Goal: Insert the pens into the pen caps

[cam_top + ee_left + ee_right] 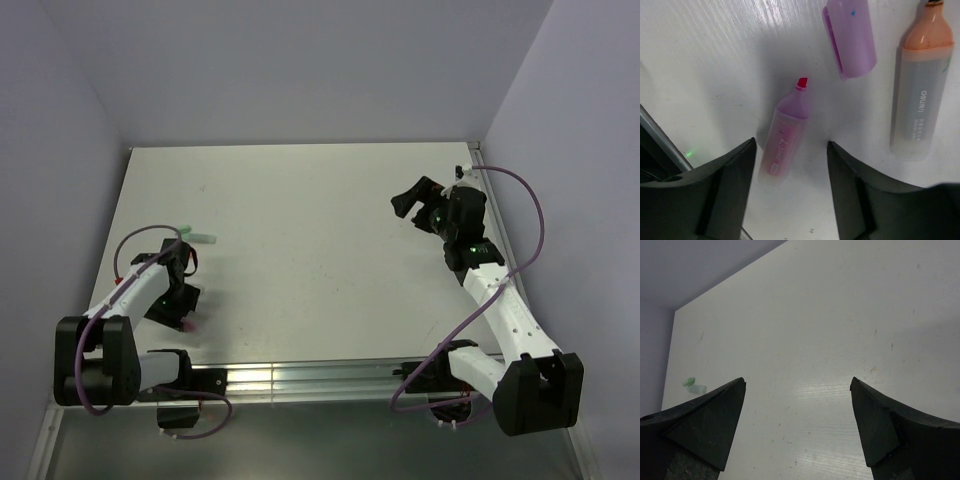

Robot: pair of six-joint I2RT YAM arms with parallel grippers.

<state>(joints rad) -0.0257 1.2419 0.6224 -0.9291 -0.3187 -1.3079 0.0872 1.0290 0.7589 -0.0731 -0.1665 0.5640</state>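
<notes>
Above the desk, straddles pink pen with left hand open, empty; risks rolling it if squeezed off-centre.

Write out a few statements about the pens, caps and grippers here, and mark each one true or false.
1. The pink pen lies uncapped between the fingers of the left gripper. True.
2. The purple cap sits on the pink pen. False: it lies loose on the table, beyond the pen's tip.
3. The right gripper holds the green pen. False: its jaws are wide open and empty over bare table, and the green pen lies far off on the table's left side.
4. The orange pen lies flat on the table, apart from the pink pen. True.
</notes>
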